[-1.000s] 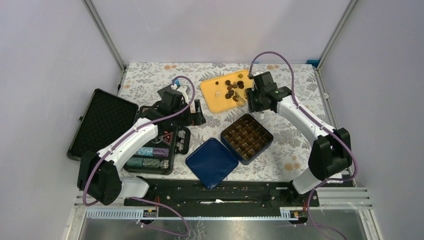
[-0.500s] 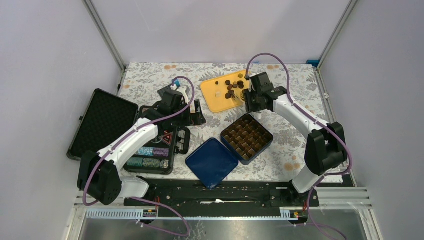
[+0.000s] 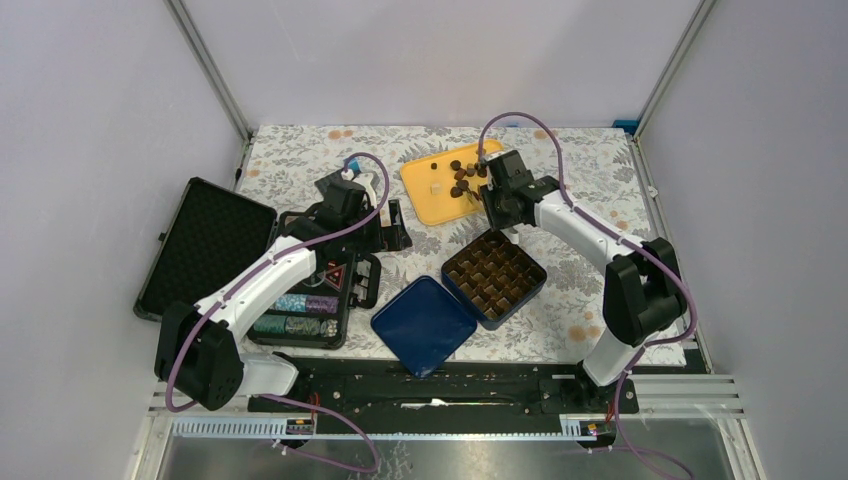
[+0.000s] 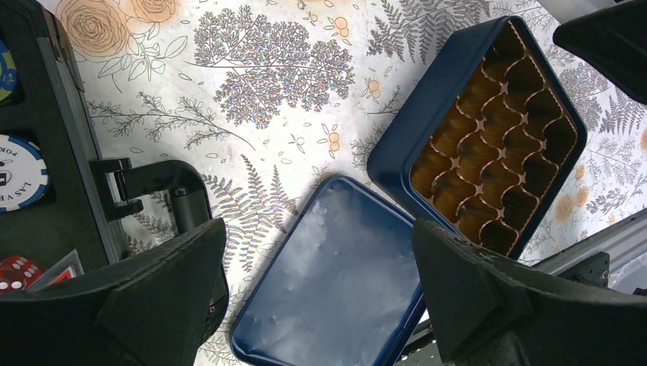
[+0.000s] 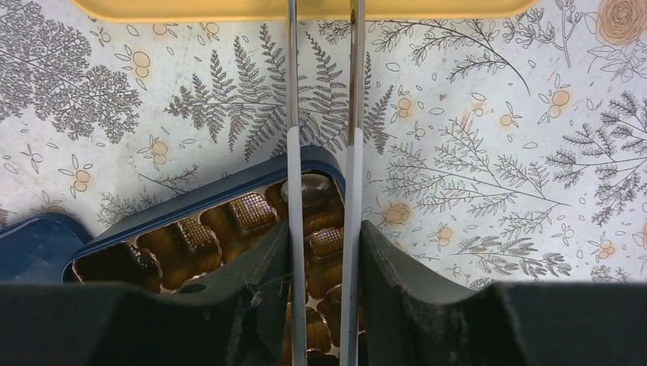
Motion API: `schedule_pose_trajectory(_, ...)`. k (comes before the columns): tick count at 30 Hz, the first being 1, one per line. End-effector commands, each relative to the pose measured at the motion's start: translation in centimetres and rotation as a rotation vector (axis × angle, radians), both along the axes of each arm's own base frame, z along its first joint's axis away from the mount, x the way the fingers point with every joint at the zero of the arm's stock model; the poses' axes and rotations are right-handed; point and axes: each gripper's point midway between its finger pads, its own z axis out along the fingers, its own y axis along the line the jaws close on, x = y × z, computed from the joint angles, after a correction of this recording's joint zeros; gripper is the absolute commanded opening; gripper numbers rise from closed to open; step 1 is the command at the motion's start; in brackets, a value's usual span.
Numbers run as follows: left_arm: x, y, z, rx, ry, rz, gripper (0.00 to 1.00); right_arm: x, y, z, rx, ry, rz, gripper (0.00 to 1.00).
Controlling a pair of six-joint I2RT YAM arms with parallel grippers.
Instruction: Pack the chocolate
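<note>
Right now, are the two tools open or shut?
Left tool: open, holding nothing.
Right tool: part open.

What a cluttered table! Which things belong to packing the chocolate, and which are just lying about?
For the job: chocolate pieces, yellow tray, blue compartment box, lid.
Just lying about: black case, poker chips, red dice.

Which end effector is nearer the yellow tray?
Right. The right end effector hangs at the yellow tray's near edge; the left end effector sits apart, beside the black case.
</note>
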Motion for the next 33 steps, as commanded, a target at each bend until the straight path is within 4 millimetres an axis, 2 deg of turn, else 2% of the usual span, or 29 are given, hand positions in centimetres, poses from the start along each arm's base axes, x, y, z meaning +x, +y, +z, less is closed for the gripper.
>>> schedule_pose_trajectory(1, 0.4, -0.3, 1.4, -0.033, -0.056, 0.004, 0.99, 0.7, 0.5, 1.1, -0.083, -0.051, 0.016, 0.37)
schedule_pose_trajectory(7, 0.3, 0.0, 1.5, -0.026, -0.061, 0.009, 0.99, 0.9, 0.2, 0.8, -0.147, -0.051, 0.032, 0.41)
schedule_pose_trajectory(13, 0.2, 0.0, 1.6, -0.027, -0.064, 0.01, 0.99, 1.0, 0.5, 0.5, -0.145, -0.039, 0.04, 0.41)
schedule_pose_trajectory(16, 0.2, 0.0, 1.8, -0.027, -0.068, 0.009, 0.99, 0.9, 0.6, 0.8, -0.134, -0.044, 0.043, 0.37)
schedule_pose_trajectory(20, 0.3, -0.1, 1.8, -0.028, -0.066, 0.007, 0.99, 0.9, 0.7, 1.5, -0.115, -0.057, 0.037, 0.22)
schedule_pose_trajectory(28, 0.2, -0.2, 1.5, -0.028, -0.06, -0.002, 0.99, 0.8, 1.0, 4.6, -0.024, -0.139, -0.025, 0.12)
schedule_pose_trajectory(33, 0.3, -0.2, 1.8, -0.031, -0.065, -0.007, 0.99, 0.2, 1.3, 5.2, 0.04, -0.157, -0.047, 0.06)
